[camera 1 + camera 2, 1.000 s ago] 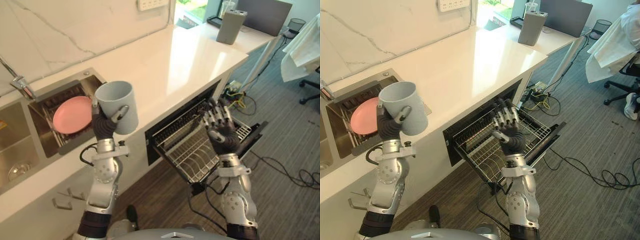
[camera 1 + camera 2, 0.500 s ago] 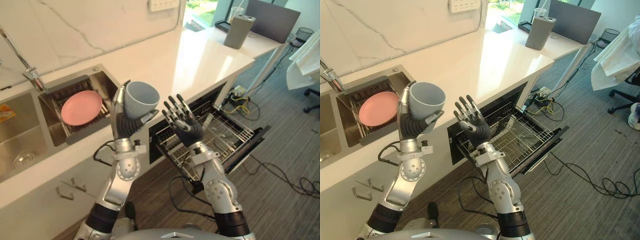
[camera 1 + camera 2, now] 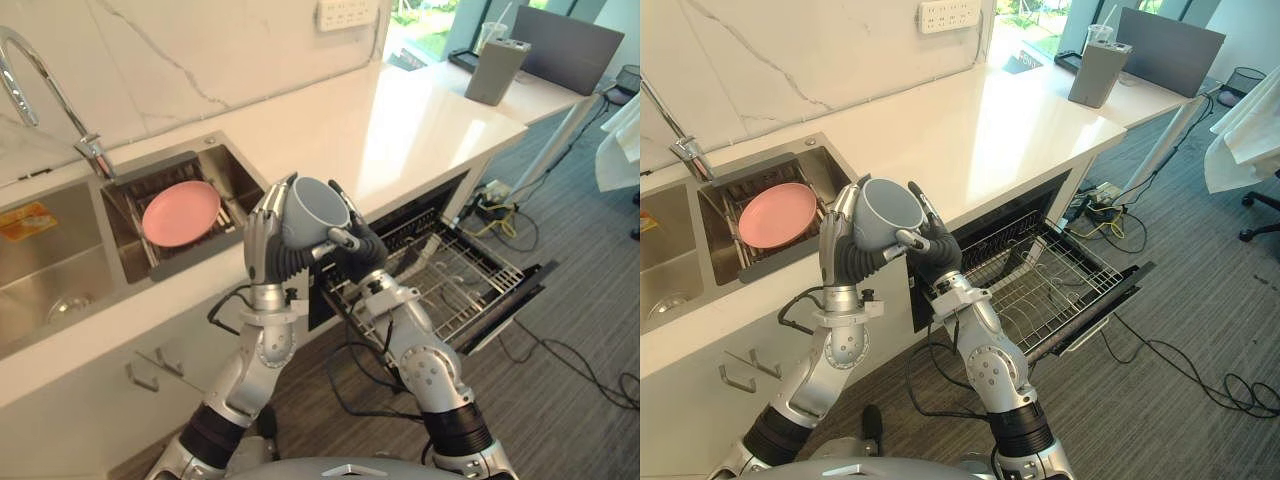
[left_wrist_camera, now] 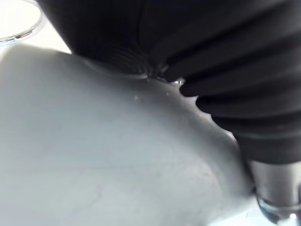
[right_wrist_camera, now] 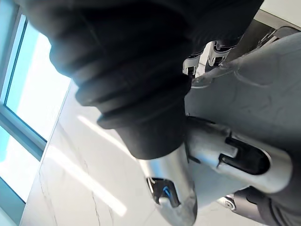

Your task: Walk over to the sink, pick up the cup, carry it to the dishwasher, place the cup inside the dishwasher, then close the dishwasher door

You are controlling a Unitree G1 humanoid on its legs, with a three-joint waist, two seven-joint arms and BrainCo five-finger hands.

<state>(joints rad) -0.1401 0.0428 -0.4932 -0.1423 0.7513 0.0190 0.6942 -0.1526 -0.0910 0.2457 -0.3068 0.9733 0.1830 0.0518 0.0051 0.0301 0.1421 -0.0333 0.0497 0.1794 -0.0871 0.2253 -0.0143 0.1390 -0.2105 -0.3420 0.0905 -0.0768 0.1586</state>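
Gripping the cup (image 3: 314, 207), left hand (image 3: 264, 246) hovers with open right hand (image 3: 358, 256) beside white counter (image 3: 400, 120), near open dishwasher (image 3: 470, 280).

We saw a pink plate (image 3: 181, 212) lying on a dark wire rack (image 3: 232, 207), just below a curved chrome tap (image 3: 95, 157). A yellow-labelled item (image 3: 27, 220) sat further left. The pale countertop (image 3: 400, 120) ran back to a marble wall carrying a white socket strip (image 3: 950, 14). At the far end stood a grey box (image 3: 1096, 73), a clear cup with a straw (image 3: 1100, 33) just behind it and a dark screen (image 3: 1170, 50) beside it. White cloth (image 3: 1250, 130) hung at the right edge, near a wire bin (image 3: 1246, 78). Black cables (image 3: 1230, 385) trailed over the grey floor, and two metal handles (image 3: 745, 368) showed on the cabinet front.
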